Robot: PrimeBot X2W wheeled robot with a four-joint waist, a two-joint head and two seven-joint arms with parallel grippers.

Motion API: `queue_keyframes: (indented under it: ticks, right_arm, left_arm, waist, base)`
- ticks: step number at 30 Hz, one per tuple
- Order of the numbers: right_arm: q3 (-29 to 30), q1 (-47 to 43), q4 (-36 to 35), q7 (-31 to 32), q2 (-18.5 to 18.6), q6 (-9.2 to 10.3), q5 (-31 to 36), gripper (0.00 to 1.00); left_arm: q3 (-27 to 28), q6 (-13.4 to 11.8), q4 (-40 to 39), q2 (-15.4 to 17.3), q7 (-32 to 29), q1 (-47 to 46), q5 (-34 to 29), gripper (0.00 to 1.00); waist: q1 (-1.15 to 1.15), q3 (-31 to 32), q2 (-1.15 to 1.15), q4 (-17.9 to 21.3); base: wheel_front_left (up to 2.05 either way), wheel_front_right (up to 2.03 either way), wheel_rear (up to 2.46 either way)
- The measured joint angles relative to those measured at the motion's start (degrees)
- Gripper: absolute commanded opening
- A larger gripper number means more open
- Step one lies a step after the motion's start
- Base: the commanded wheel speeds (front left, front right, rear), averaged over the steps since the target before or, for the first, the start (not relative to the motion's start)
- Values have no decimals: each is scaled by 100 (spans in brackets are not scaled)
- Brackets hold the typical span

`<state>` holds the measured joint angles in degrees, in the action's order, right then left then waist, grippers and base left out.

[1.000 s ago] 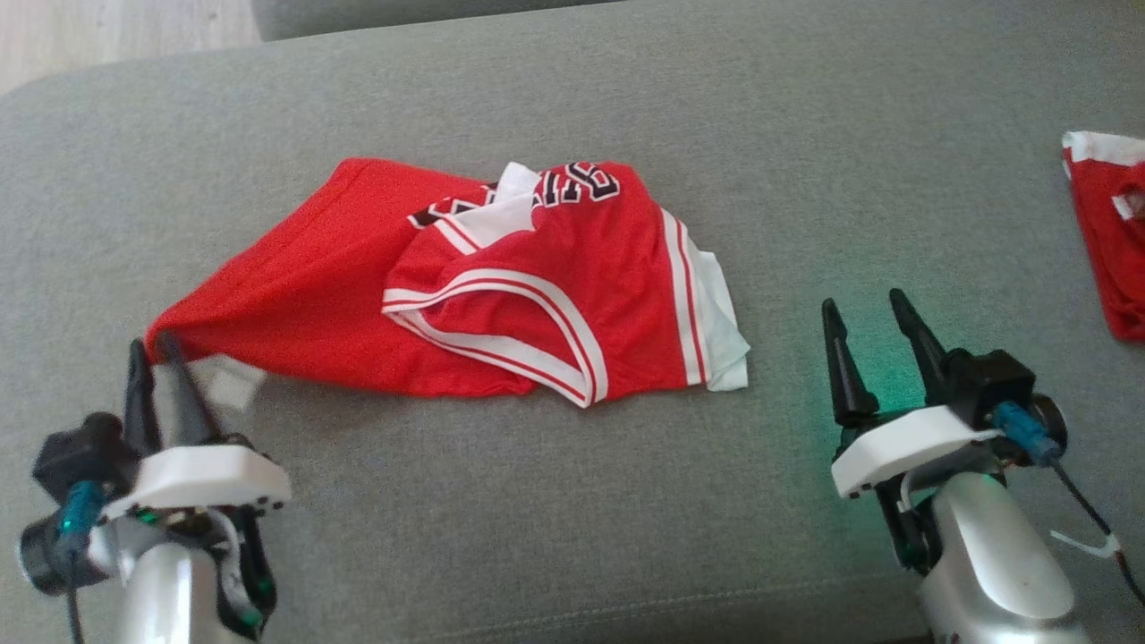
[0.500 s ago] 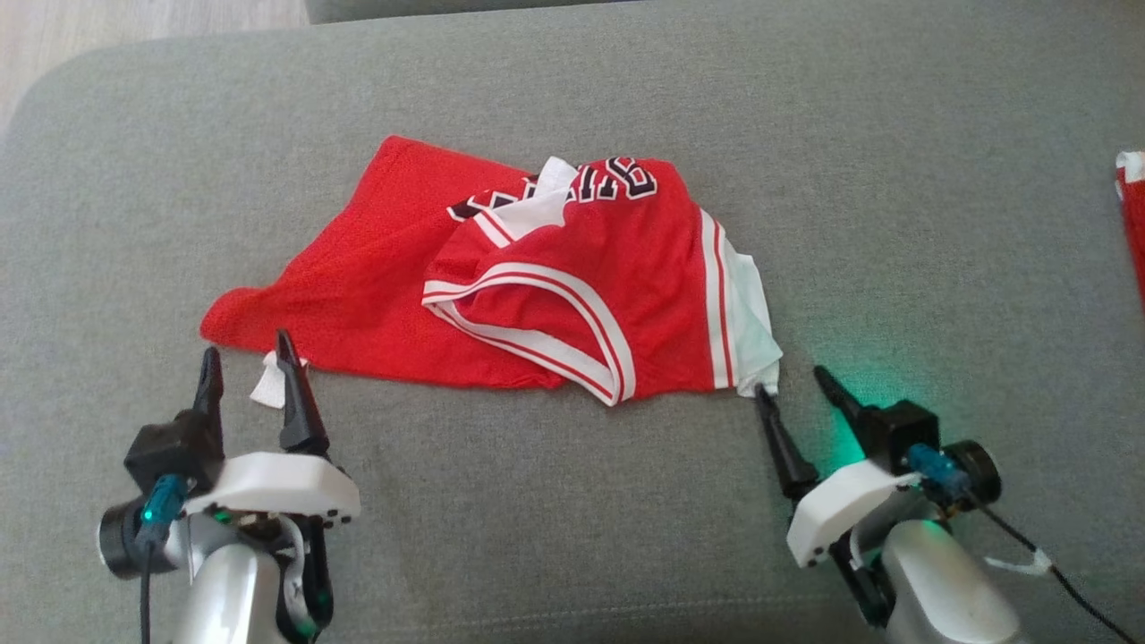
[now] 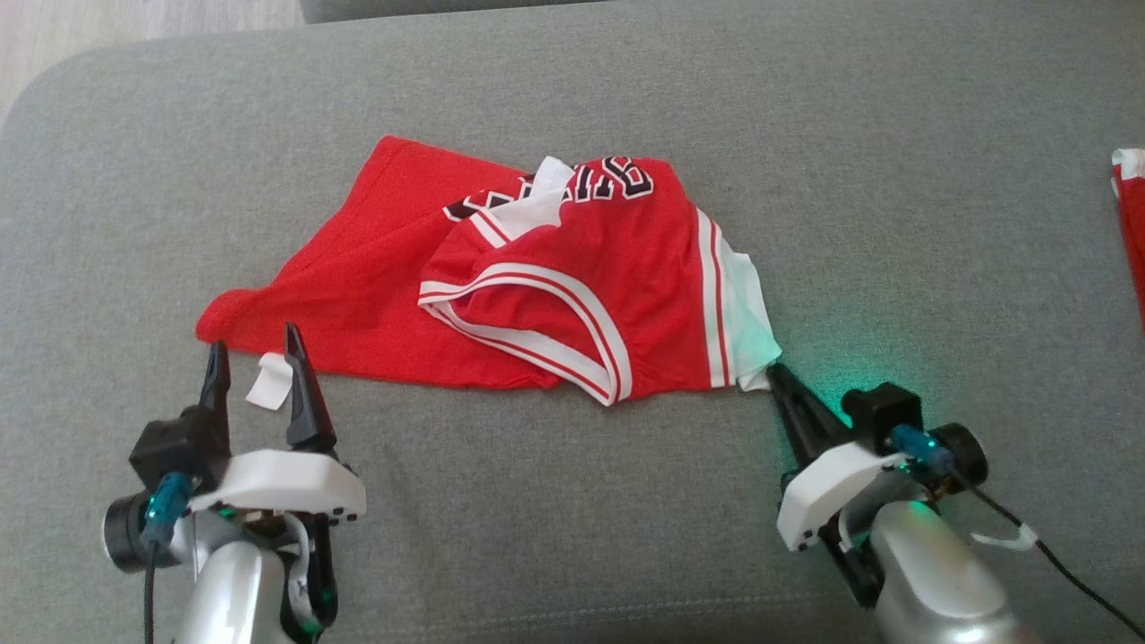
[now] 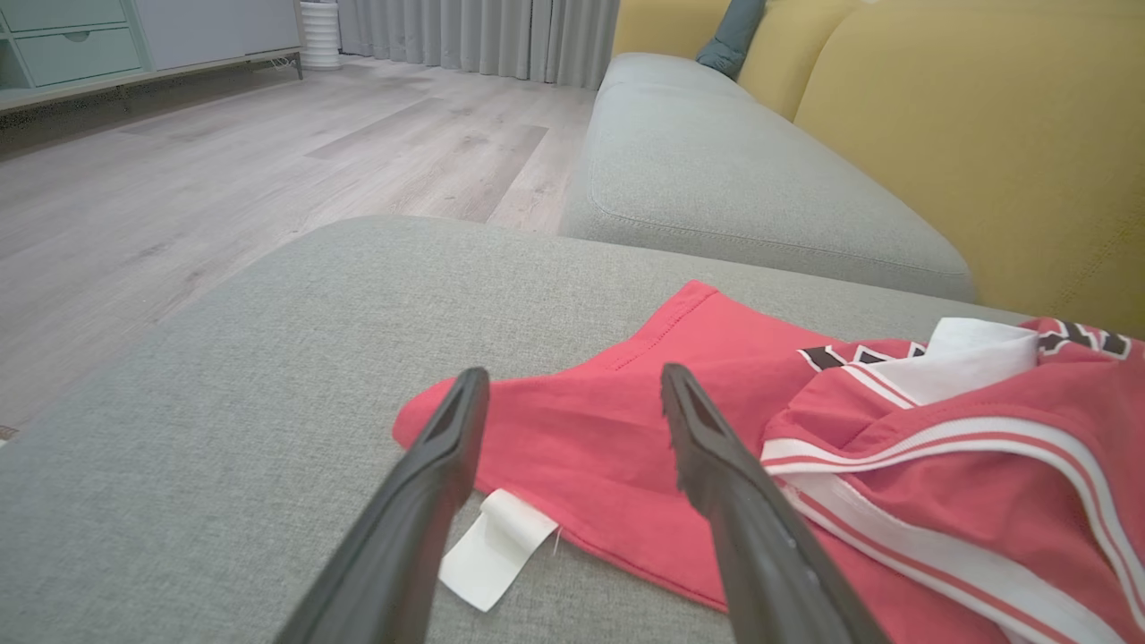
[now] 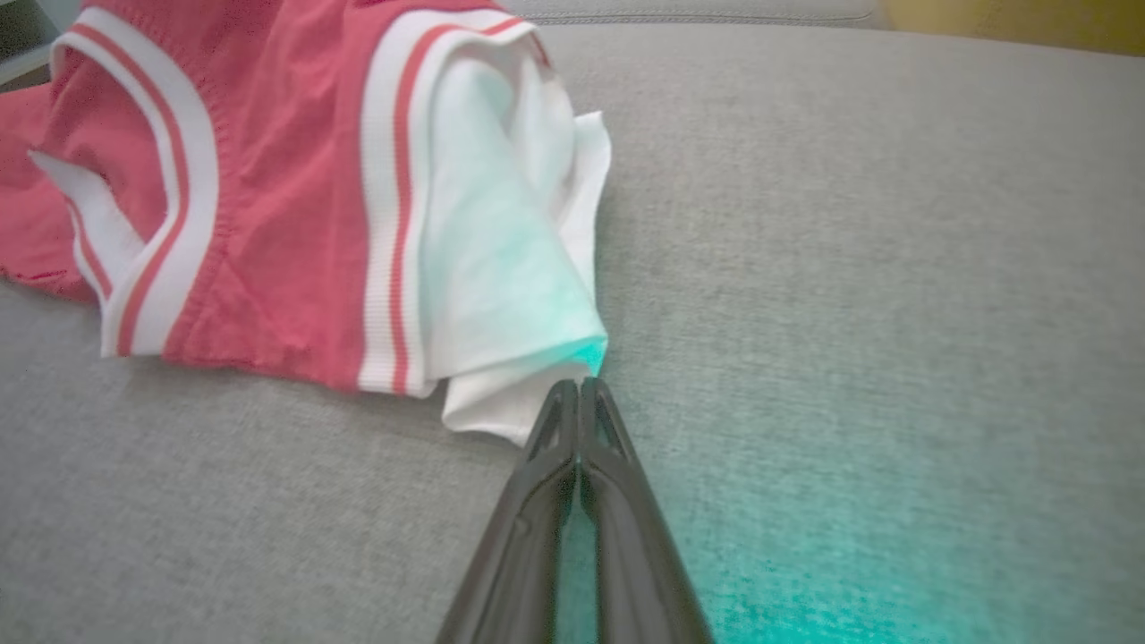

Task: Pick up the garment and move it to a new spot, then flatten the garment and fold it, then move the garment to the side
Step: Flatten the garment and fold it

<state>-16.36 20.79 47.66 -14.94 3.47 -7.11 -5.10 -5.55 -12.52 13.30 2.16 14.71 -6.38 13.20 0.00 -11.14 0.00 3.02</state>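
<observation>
Right gripper (image 3: 775, 370): fingers pressed together, tips touching the white corner of the garment (image 3: 376, 286); whether cloth is caught, cannot tell. Left gripper (image 3: 254, 342): fingers wide, astride the hem tag (image 3: 268, 380). Garment: crumpled on grey cushion (image 3: 572, 89), long axis left to right, tagged hem leftward, lettering on far side. Flattening, advised: confirm both corner pinches, then draw apart along that axis.

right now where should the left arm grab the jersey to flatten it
Probably the pointed hem corner of the jersey, beside the white tag, coming low from the near side: it lies thin and flat on the cushion, ahead of the left gripper, fingers open.
</observation>
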Motion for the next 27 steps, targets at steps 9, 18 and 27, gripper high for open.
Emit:
queue_keyframes:
  ticks: [9,18,27]
  right_arm:
    - [980,244,-261,18,105,0,-26,0]
    - [2219,594,-658,16,229,0,126,0]
    - [3220,560,-849,16,247,0,483,100]
  left_arm:
    - [-80,51,0,1,0,2,-1,100]
    - [-103,93,4,3,0,-5,-52,100]
    - [-123,92,29,3,0,-7,-52,100]
  waist:
    - [0,-12,0,76]
    - [0,-86,0,203]
    - [0,-75,0,259]
  base:
    - [0,0,0]
    - [0,0,0]
    - [0,0,0]
